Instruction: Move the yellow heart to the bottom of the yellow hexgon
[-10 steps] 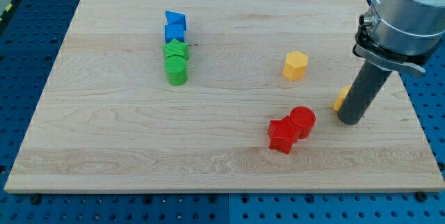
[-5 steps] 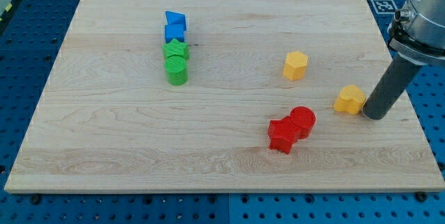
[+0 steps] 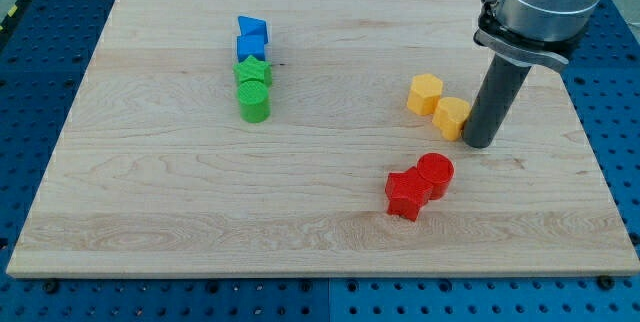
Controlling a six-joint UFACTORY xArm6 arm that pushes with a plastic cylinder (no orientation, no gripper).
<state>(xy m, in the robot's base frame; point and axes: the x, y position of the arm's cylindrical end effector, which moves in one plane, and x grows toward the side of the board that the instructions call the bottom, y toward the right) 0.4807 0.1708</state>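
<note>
One yellow heart (image 3: 452,116) touches the yellow hexagon (image 3: 424,94); its pointing unclear; my tip (image 3: 478,145) alongside.

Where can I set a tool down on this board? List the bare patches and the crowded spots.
Bare: the whole strip along the board's bottom edge left of the red blocks, and the middle between the green blocks and the yellow hexagon. Crowded: the right, where my tip touches the yellow heart beside the hexagon.
</note>
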